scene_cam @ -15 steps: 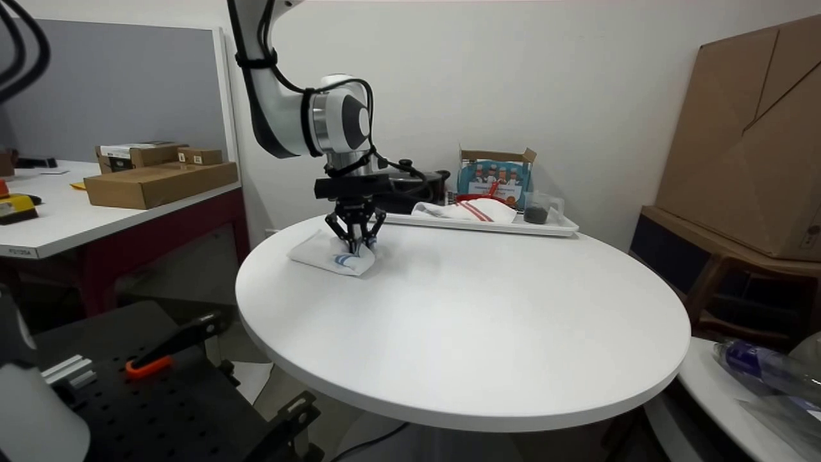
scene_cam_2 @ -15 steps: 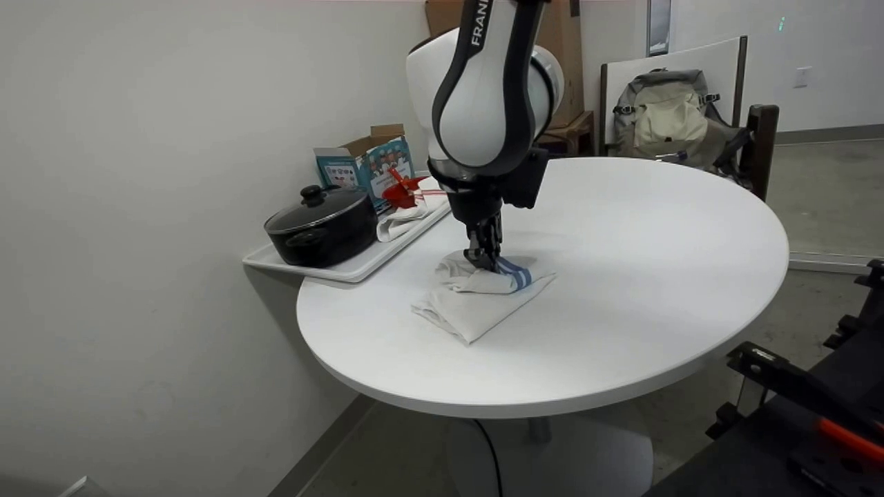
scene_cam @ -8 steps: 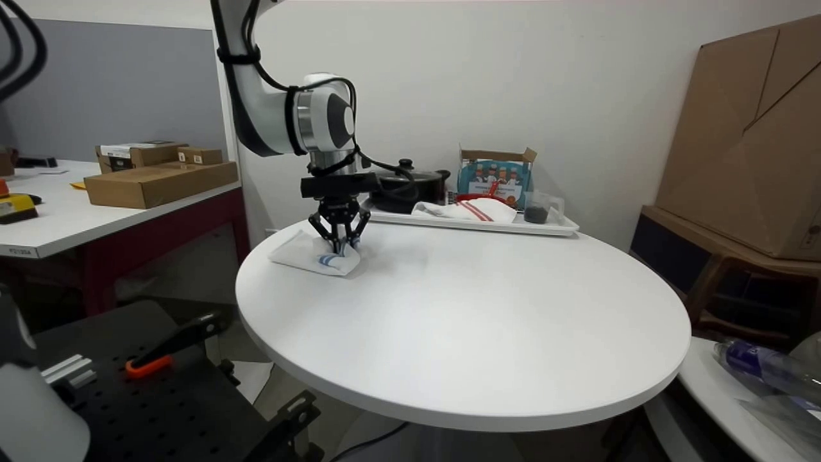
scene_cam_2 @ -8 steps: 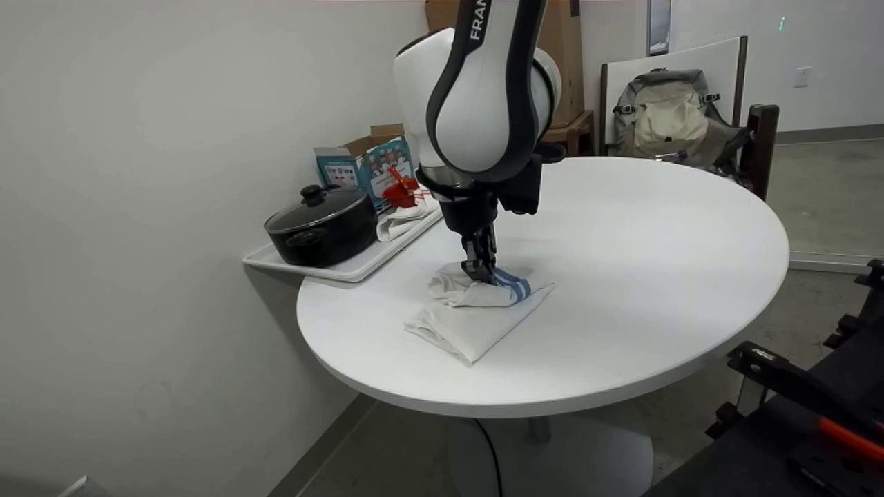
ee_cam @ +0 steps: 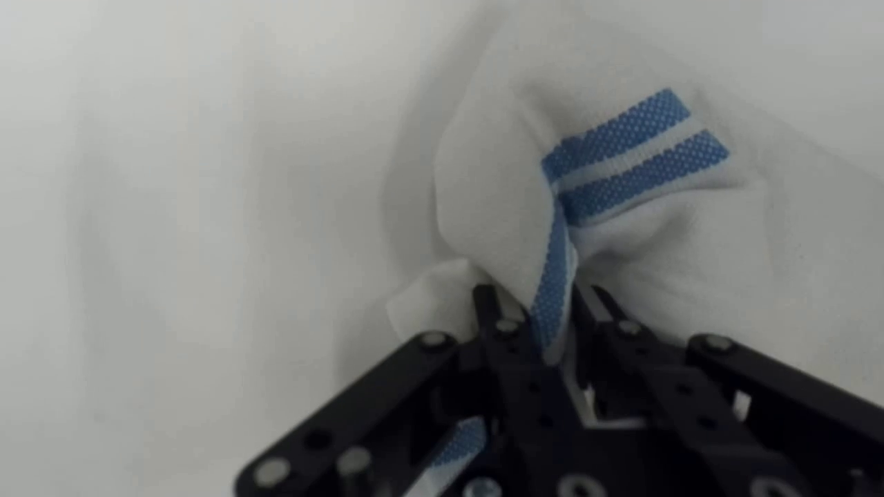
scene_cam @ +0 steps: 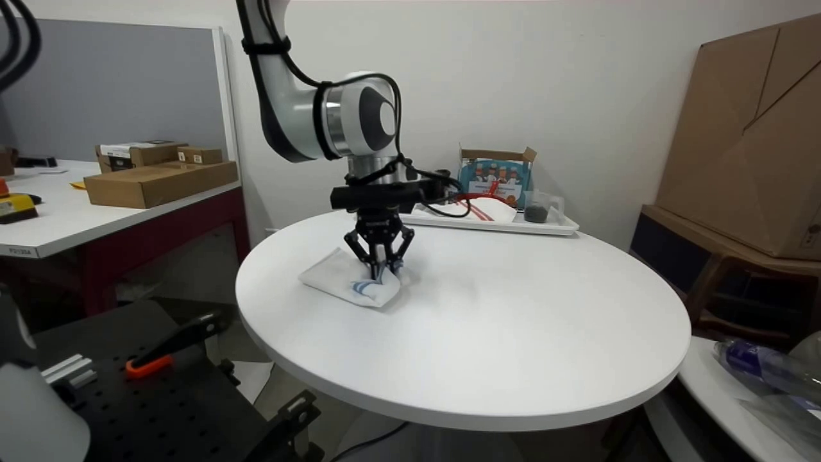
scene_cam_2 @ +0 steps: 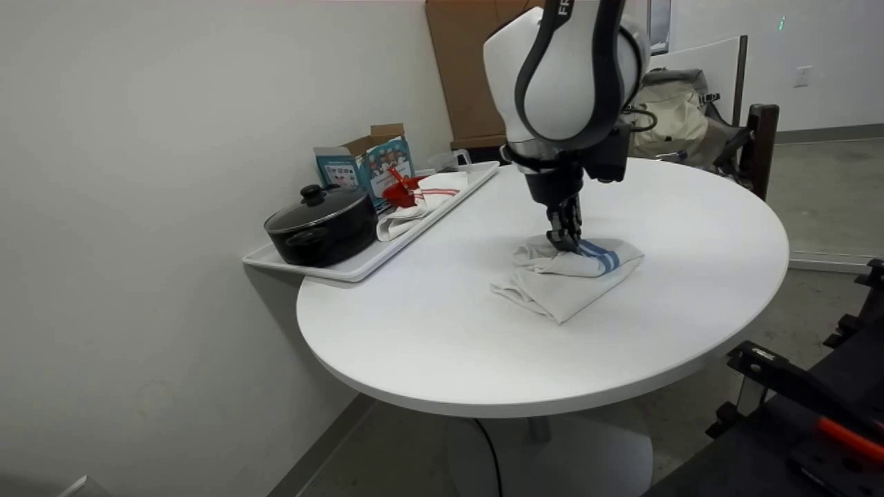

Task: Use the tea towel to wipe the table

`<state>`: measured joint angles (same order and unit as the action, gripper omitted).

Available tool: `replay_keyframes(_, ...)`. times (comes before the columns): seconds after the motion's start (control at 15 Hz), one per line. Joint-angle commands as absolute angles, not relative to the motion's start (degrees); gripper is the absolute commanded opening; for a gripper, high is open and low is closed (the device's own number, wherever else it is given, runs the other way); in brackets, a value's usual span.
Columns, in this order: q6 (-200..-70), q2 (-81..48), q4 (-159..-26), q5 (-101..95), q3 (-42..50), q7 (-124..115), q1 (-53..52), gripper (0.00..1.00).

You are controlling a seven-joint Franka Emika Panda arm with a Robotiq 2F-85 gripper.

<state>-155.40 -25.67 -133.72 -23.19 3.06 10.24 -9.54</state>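
The tea towel, white with blue stripes, lies folded and bunched on the left part of the round white table [scene_cam: 513,333] in an exterior view [scene_cam: 337,276]. An exterior view also shows the towel [scene_cam_2: 566,293] around the middle of the table [scene_cam_2: 414,345]. My gripper [scene_cam: 385,266] points down, its fingers closed on a bunched fold of the towel; it also shows in an exterior view [scene_cam_2: 566,241]. In the wrist view a striped fold of the towel [ee_cam: 497,172] is pinched between the fingers of the gripper [ee_cam: 537,300]. The towel's flat part rests on the tabletop.
A long white tray [scene_cam_2: 373,269] at the wall-side edge overlaps the table. It holds a black pot [scene_cam_2: 321,228], a red-striped cloth [scene_cam_2: 442,188], a blue box [scene_cam: 490,179] and a clear cup [scene_cam: 537,208]. A desk with cardboard boxes [scene_cam: 160,183] stands beyond the table.
The gripper and towel first shifted slightly toward the near-left table edge, then slid back across the table toward its middle. The towel stays held throughout. The tray and its contents have not moved.
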Motion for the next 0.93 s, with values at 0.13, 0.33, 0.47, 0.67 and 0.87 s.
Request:
replay_keyframes(0.13,-156.11,-26.19,-133.45,-26.88,11.48,4.97,-6.13,0.05)
replay_keyframes(0.33,-156.56,-27.84,-129.74,-27.40,16.00,1.46,-3.98,0.05)
replay_keyframes(0.47,-156.62,-29.31,-126.76,-27.10,17.63,0.21,-2.77,0.05)
replay_keyframes(0.67,-156.81,-31.96,-122.78,-26.80,17.01,-0.33,-2.73,0.05)
replay_keyframes(0.87,-158.44,-33.59,-121.46,-26.92,14.07,0.36,-4.76,0.05)
